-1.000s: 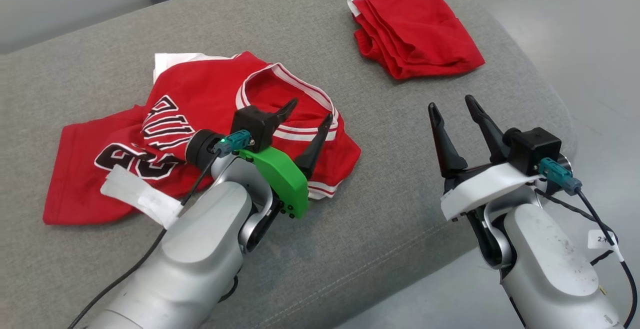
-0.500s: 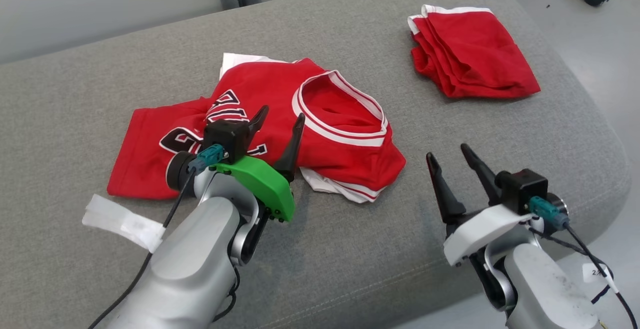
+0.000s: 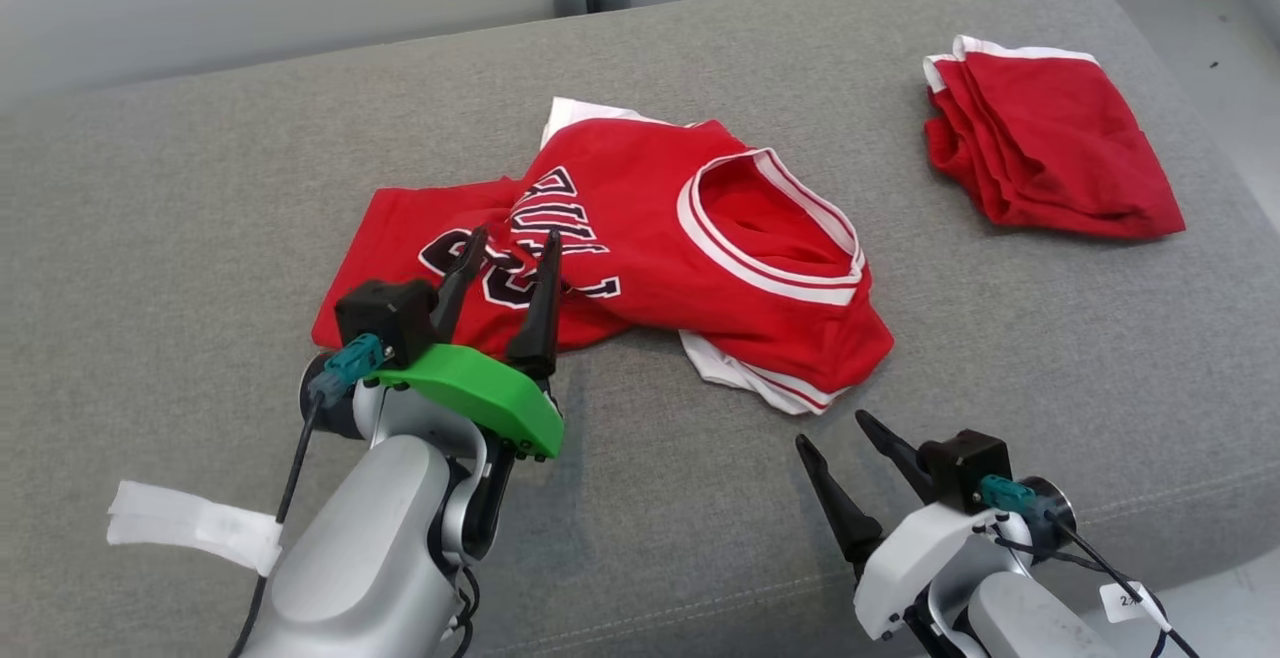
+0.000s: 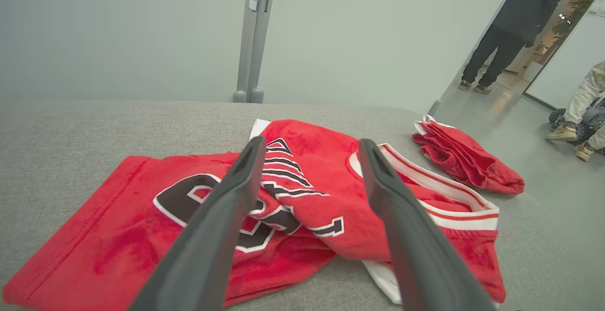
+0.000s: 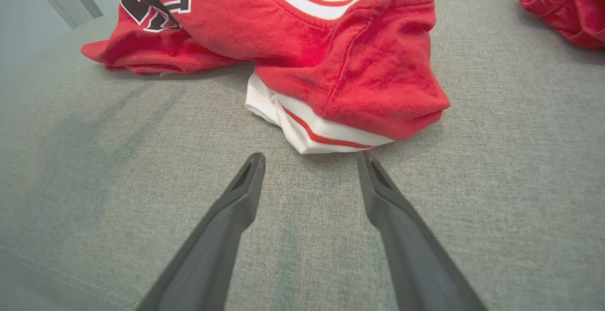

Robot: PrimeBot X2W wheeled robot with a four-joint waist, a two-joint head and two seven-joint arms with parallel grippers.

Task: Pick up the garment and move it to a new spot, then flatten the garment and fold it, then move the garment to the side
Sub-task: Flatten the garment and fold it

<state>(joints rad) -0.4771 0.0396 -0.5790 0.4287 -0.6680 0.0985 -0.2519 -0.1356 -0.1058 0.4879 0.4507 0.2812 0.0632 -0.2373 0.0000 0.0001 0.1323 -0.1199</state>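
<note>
You had a crumpled red jersey [image 3: 660, 208] lying midway on the grey cushion [image 3: 200, 188], collar up, with its white hem poking out at the near edge. Your left gripper [image 3: 515, 234] stood with fingers spread, tips over the black lettering. Your right gripper [image 3: 831, 428], likewise spread, sat just short of that hem. A folded red garment [image 3: 1050, 163] lay well apart, far right.

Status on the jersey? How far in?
Done: one red garment lies folded at the cushion's right end. In hand: nothing; jersey lies crumpled mid-cushion, left gripper open over its numbers, right gripper open just short of its white-trimmed corner. Left: pick up, move, flatten, fold, set aside.
</note>
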